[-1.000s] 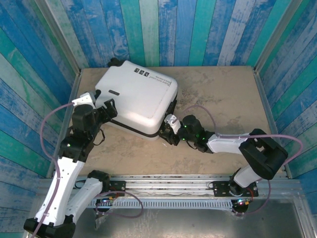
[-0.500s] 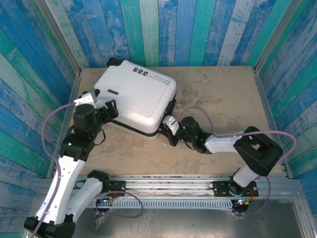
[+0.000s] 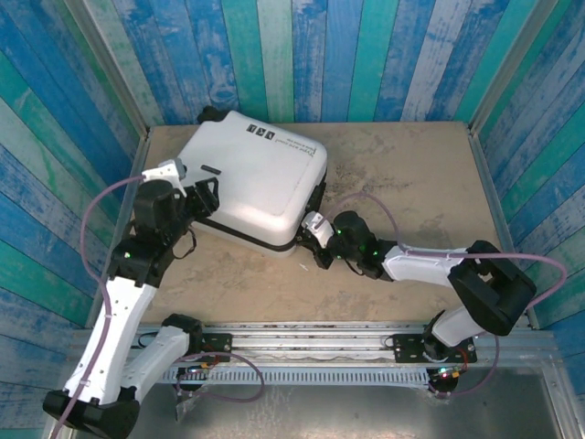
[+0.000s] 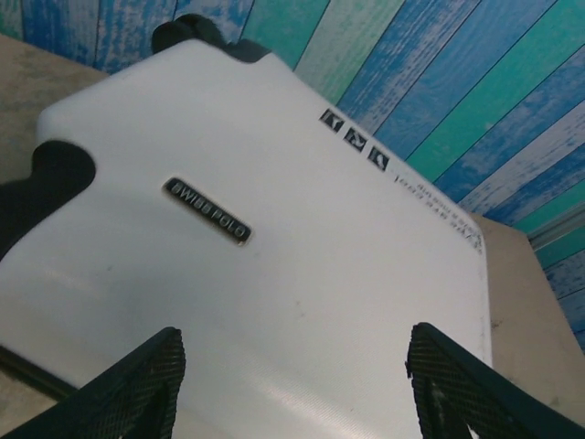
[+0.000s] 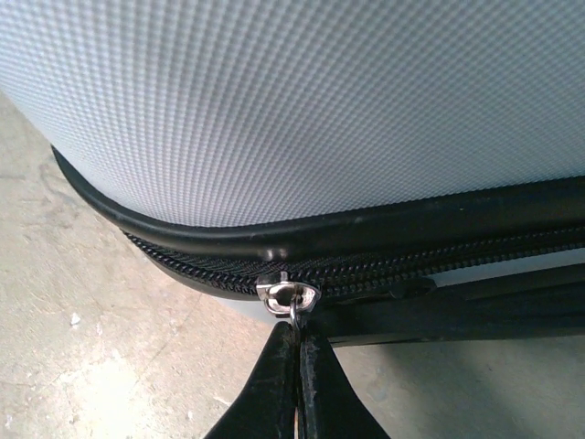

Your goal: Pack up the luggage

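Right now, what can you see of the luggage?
The luggage is a white, finely textured hard-shell case lying flat, lid up, at the far left of the table. A black badge reads SWISS POLO; small black label marks sit near one edge. A black wheel shows at its far corner. A black zipper runs along the seam; the right tool is shut on its metal zipper pull. The left tool hangs open over the shell.

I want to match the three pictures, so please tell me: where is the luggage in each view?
Top external: the luggage lies left of centre, toward the far wall.
Left wrist: its white lid lies ahead of the open left pincer.
Right wrist: its textured shell runs along the top; the right pincer grips the zipper pull.
Shared landmark: the black zipper band.
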{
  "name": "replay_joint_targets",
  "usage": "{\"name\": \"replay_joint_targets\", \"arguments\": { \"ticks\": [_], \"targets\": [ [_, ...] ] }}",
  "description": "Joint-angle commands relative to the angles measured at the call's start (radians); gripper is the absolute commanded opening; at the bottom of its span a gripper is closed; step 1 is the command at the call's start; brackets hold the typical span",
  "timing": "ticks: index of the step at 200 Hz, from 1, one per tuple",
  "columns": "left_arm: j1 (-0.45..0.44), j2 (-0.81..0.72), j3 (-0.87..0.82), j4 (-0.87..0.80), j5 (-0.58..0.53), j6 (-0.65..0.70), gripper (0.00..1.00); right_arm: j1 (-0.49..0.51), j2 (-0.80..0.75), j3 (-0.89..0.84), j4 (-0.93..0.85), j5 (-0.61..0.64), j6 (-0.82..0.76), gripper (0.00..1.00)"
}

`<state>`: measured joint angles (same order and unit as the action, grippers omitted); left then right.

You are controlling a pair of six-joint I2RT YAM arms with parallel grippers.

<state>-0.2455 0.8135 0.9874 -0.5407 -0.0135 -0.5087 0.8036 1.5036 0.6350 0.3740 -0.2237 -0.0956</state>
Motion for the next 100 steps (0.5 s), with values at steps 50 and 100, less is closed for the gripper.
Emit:
{"name": "replay_joint_targets", "arguments": {
  "ticks": [50, 100],
  "targets": [
    [-0.132, 0.301, 0.166, -0.043, -0.009, 0.069, 0.63, -0.004, -0.010, 0.109, -0.179, 0.073, -0.015, 0.00],
    [-0.132, 0.558, 0.230, -0.238, -0.125, 0.020, 0.53, -0.007, -0.030, 0.132, -0.217, 0.117, 0.004, 0.00]
  ]
}}
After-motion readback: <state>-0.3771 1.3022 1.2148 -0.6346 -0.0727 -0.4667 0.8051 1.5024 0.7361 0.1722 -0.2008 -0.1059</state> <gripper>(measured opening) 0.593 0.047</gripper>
